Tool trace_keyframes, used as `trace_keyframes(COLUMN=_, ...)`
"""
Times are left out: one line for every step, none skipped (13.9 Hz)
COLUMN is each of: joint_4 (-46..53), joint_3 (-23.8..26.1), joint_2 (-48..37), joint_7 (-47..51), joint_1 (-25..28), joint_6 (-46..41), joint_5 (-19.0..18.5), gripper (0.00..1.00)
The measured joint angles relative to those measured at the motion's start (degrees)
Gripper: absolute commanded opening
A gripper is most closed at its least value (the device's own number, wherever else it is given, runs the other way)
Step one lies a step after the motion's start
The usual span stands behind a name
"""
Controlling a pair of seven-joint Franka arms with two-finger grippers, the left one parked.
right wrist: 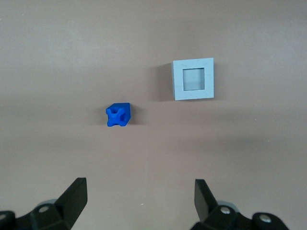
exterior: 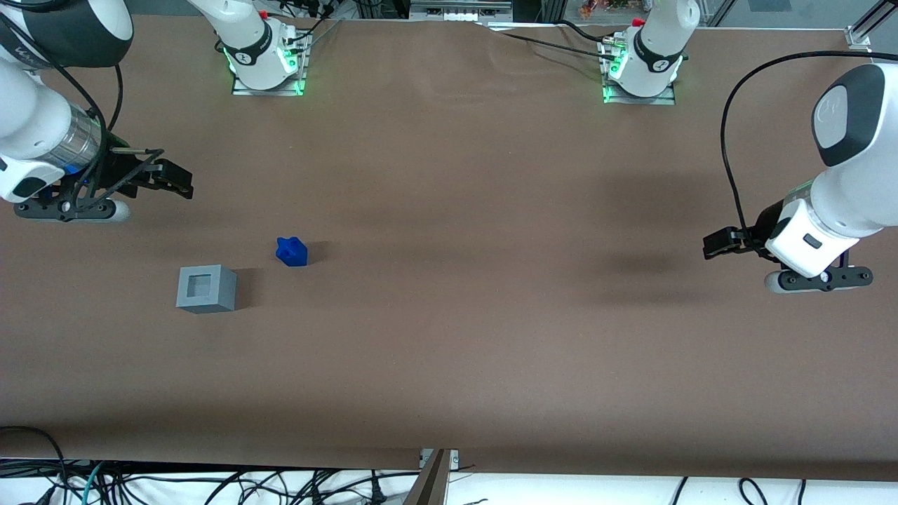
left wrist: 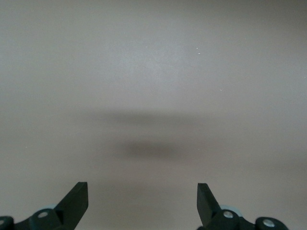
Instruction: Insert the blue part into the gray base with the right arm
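Observation:
The blue part (exterior: 292,252) (right wrist: 118,115) lies on the brown table, a small bright-blue piece with a knobbly star-like top. The gray base (exterior: 206,288) (right wrist: 193,79) stands beside it, slightly nearer the front camera, its square recess facing up with nothing in it. My right arm's gripper (exterior: 170,178) (right wrist: 140,191) hovers above the table, farther from the front camera than both objects and apart from them. It is open, with nothing between its fingers.
Brown table cover (exterior: 449,315) spreads under everything. Two arm bases with green lights (exterior: 266,63) (exterior: 640,70) stand at the edge farthest from the front camera. Cables (exterior: 210,484) hang along the near edge.

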Motion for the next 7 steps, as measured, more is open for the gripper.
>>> trace_keyframes(joint_4=0.01, joint_3=0.0, joint_2=0.0, joint_7=-0.92, joint_1=0.0, joint_6=-0.04, joint_5=0.0, gripper=0.99)
trace_keyframes(joint_4=0.01, joint_3=0.0, joint_2=0.0, joint_7=-1.32, joint_1=0.0, joint_6=-0.08, joint_5=0.0, gripper=0.99)
trace_keyframes(joint_4=0.01, joint_3=0.0, joint_2=0.0, joint_7=-1.45, joint_1=0.0, joint_6=-0.09, joint_5=0.0, gripper=0.99)
trace_keyframes(joint_4=0.01, joint_3=0.0, joint_2=0.0, joint_7=-1.52, joint_1=0.0, joint_6=-0.1, joint_5=0.0, gripper=0.99)
trace_keyframes(joint_4=0.01, joint_3=0.0, joint_2=0.0, joint_7=-1.55, joint_1=0.0, joint_6=-0.13, joint_5=0.0, gripper=0.99)
trace_keyframes(joint_4=0.01, joint_3=0.0, joint_2=0.0, joint_7=-1.56, joint_1=0.0, joint_6=-0.14, joint_5=0.0, gripper=0.99)
trace_keyframes(joint_4=0.01, joint_3=0.0, joint_2=0.0, joint_7=-1.57, joint_1=-0.01, joint_6=-0.16, joint_5=0.0, gripper=0.99)
